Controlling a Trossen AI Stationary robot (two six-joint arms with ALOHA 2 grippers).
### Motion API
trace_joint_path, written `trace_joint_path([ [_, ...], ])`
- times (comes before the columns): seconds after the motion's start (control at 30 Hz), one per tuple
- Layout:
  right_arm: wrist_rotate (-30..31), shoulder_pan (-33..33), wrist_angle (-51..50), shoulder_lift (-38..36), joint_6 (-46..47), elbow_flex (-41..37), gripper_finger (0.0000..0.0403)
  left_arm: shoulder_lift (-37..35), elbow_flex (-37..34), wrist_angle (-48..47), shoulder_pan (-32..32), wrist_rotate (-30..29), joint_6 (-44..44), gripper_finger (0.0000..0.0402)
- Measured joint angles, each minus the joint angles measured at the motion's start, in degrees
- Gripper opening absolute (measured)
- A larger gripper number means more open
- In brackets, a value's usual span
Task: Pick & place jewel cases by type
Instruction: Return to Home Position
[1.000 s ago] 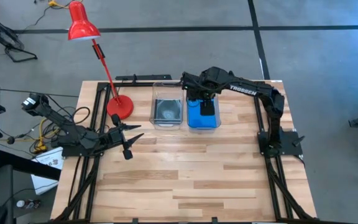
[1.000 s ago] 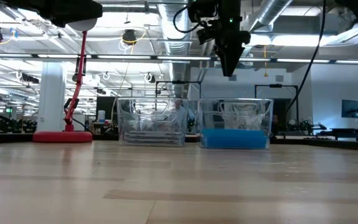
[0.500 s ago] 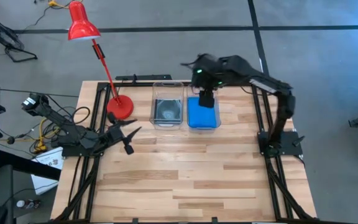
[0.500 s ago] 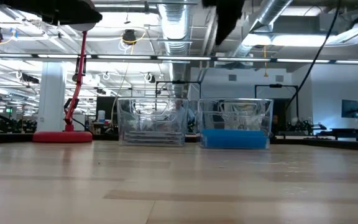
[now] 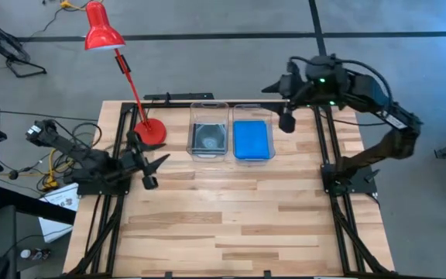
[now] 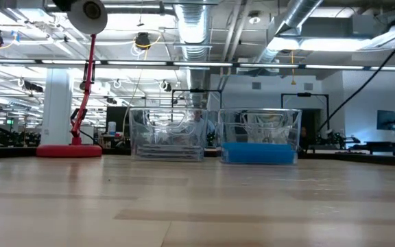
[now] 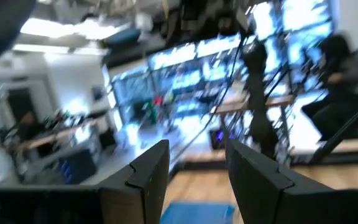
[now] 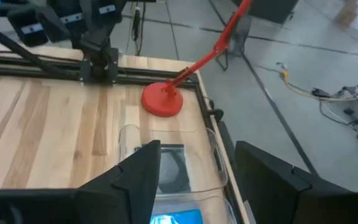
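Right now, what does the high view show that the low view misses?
High only: the left tool and right tool, both open, and the round disc inside the dark grey square case in the left clear plastic bin. Low only: ceiling pipes. Both: bright blue square cases in the right clear plastic bin; the red desk lamp.

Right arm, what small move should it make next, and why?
Probably pull the right gripper back toward its base. It hangs open and empty beside the right bin, the blue jewel cases lie in that bin, the dark jewel cases in the left bin, and no case shows on the table.
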Motion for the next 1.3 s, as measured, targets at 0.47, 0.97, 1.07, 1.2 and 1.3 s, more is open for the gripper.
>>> trace_joint_path([
  [0.47, 0.23, 1.36, 20.50, -12.14, 3.05, -22.22, 0.0197, -9.33, 0.02, -5.05, 18.13, 28.14, -5.44, 0.0153],
  [0.97, 8.84, 8.58, 43.37, -34.19, 7.55, -53.86, 0.0194, -23.69, -0.55, -28.99, 28.25, 35.43, -15.62, 0.0153],
  [1.07, 10.01, 9.89, 48.69, -37.22, 7.93, -60.54, 0.0194, -26.74, -3.47, -28.73, 28.28, 35.39, -16.76, 0.0153],
  [1.2, 11.13, 10.01, 53.48, -39.23, 9.36, -67.71, 0.0193, -31.55, -8.13, -26.50, 28.26, 35.25, -17.86, 0.0153],
  [1.3, 11.16, 10.03, 56.54, -39.85, 10.41, -71.39, 0.0190, -33.72, -10.95, -25.97, 28.27, 35.17, -18.91, 0.0153],
])
